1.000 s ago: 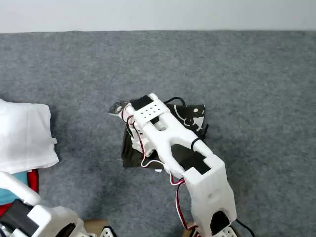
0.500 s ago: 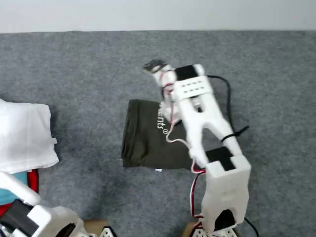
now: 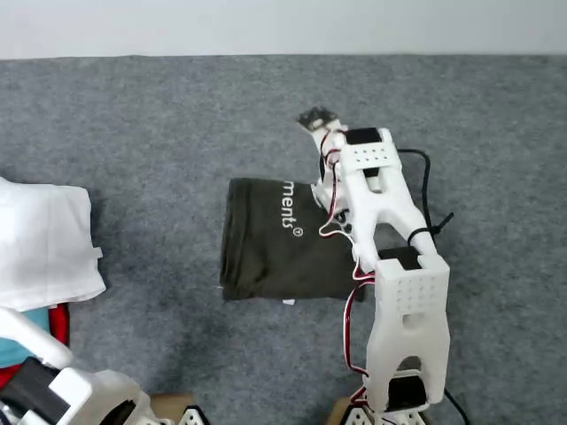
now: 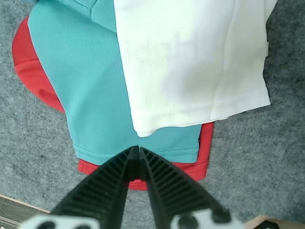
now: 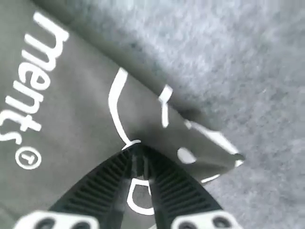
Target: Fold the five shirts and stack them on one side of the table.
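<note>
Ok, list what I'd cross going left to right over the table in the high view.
From the left: folded white shirt → folded dark shirt with white print → white right arm.

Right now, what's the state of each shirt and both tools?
dark shirt: folded, flat on the table, apart from the others.
white shirt: folded, topmost of three piled at the table's edge.
teal shirt: under the white one.
red shirt: lowest, under the teal.
left tool: shut, above that pile.
right tool: shut, over the dark shirt's print.
</note>
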